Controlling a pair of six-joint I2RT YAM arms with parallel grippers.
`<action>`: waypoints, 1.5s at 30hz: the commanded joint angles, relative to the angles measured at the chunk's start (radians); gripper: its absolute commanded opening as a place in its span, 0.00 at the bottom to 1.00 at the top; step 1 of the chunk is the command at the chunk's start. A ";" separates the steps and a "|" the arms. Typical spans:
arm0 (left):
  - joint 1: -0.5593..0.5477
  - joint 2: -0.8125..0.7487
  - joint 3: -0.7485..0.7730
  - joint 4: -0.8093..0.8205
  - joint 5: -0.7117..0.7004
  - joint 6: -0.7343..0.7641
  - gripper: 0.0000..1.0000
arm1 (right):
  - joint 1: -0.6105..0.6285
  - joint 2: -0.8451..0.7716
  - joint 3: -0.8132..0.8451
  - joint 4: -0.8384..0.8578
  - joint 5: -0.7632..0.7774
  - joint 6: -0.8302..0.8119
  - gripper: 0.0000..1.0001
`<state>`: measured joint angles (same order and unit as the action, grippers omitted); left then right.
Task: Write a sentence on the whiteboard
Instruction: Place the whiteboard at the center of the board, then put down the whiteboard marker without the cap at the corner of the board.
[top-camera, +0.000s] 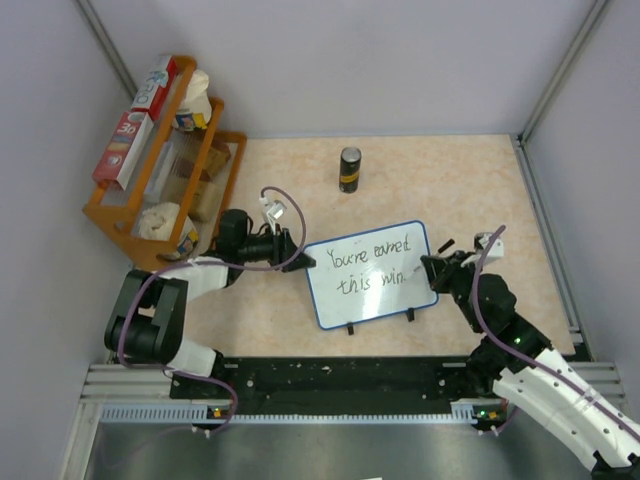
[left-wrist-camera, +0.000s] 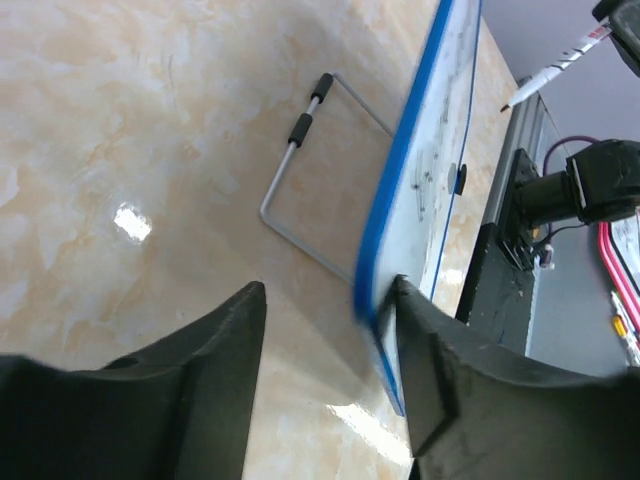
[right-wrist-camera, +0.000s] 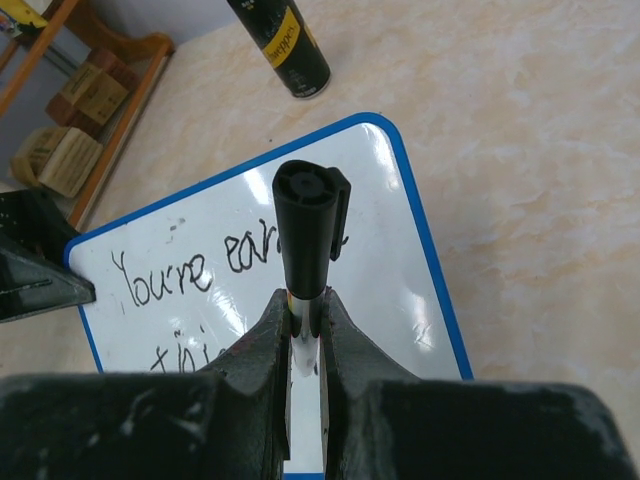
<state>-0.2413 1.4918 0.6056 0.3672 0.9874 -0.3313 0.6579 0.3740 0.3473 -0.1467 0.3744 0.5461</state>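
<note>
Sentence (top-camera: 372, 265) looks complete, two lines on whiteboard (top-camera: 322, 322). Right gripper (top-camera: 432, 272) clamps marker (right-wrist-camera: 305, 215), tip near last word. Left gripper (left-wrist-camera: 328, 290) spread wide, one finger against board rim. Probably little left.

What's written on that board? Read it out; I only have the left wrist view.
Observer: The sentence on the whiteboard reads roughly "You're earned this win", in two lines.
Operator: Tell me what the right arm holds.
Observer: The right gripper is shut on a marker, its black end toward the wrist camera.
Operator: Report what stands behind the board.
Observer: A dark can stands upright, apart from the board, farther back on the table.
</note>
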 joint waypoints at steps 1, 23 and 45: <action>-0.007 -0.085 -0.035 -0.011 -0.093 0.041 0.62 | -0.010 -0.004 0.042 -0.036 -0.038 0.029 0.00; -0.007 -0.735 0.010 -0.267 -0.434 -0.067 0.98 | -0.009 -0.090 -0.062 -0.300 -0.482 0.520 0.00; -0.007 -0.892 0.062 -0.304 -0.466 -0.074 0.99 | -0.009 -0.178 -0.272 -0.304 -0.519 0.759 0.44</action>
<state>-0.2447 0.5983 0.6338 0.0463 0.5259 -0.3985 0.6579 0.1783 0.0723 -0.4648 -0.1368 1.2858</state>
